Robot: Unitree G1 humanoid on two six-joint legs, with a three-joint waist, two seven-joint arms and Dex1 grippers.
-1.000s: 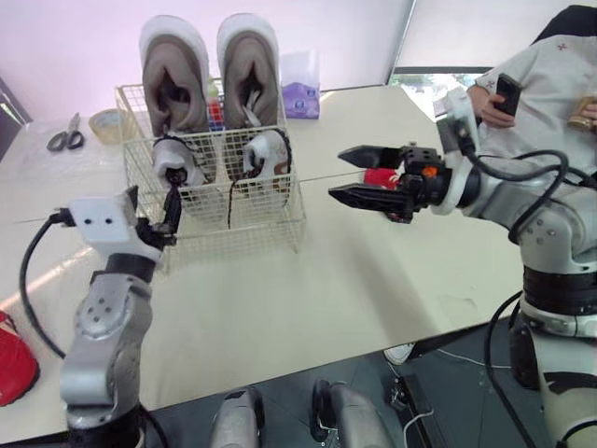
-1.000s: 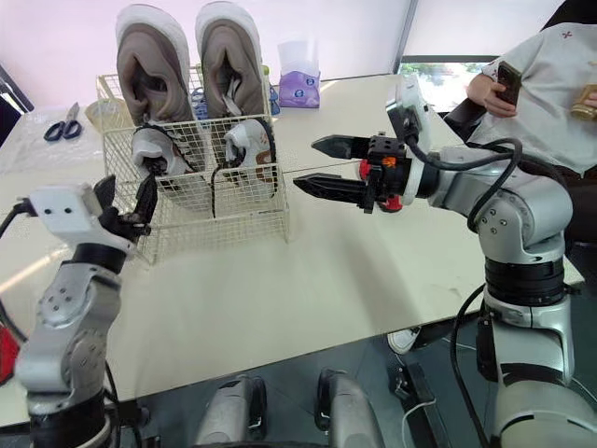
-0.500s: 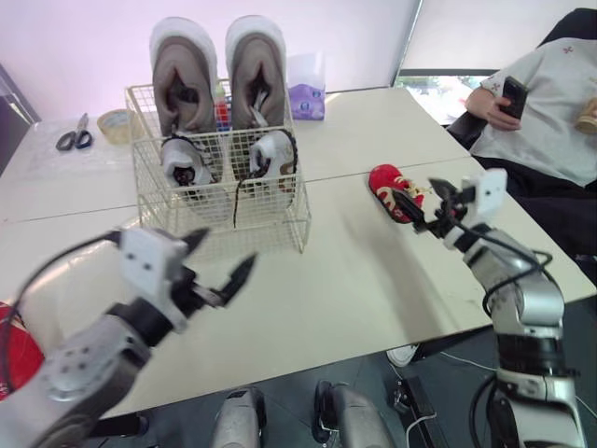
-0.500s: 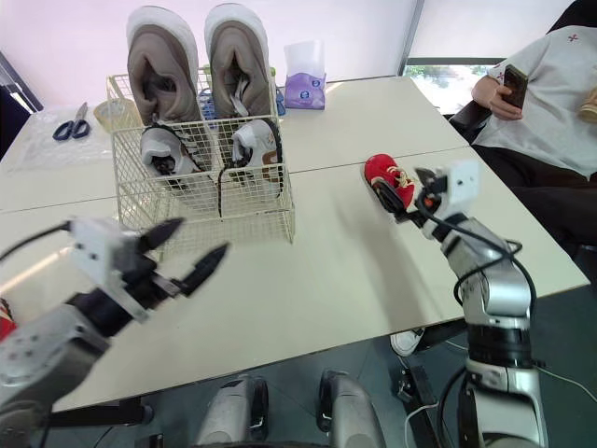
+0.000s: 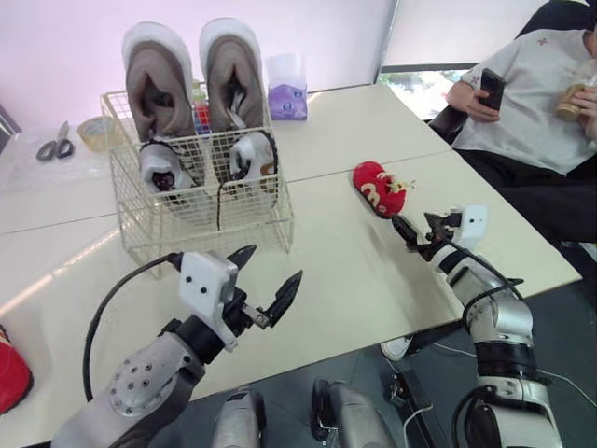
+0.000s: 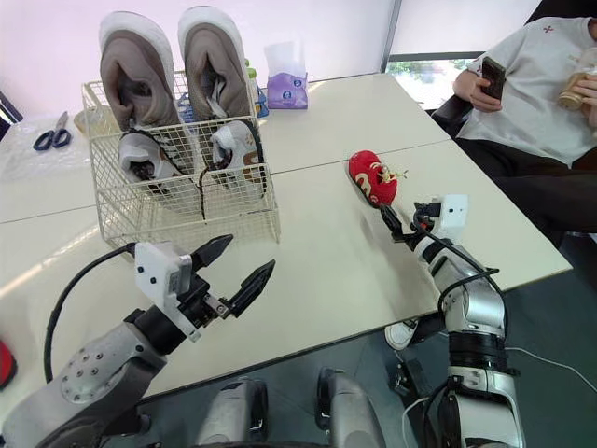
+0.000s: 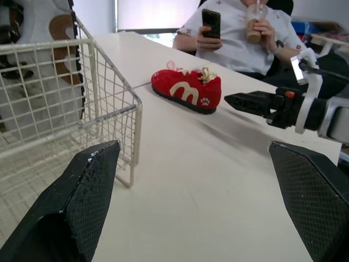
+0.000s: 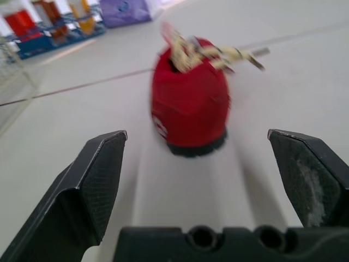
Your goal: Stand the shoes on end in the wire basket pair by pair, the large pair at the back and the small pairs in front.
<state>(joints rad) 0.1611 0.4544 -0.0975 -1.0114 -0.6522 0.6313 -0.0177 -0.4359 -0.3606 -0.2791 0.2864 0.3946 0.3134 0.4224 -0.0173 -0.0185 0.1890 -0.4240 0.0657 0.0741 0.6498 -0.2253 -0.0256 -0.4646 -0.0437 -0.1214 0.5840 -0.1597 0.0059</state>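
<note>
Right wrist view, red shoe (image 8: 188, 103) end-on, right hand (image 8: 194, 136) spread wide, empty, left hand (image 5: 272, 265) likewise

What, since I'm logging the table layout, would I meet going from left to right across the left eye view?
scissors → wire basket → red shoe → right claw → phone in a person's hand
</note>
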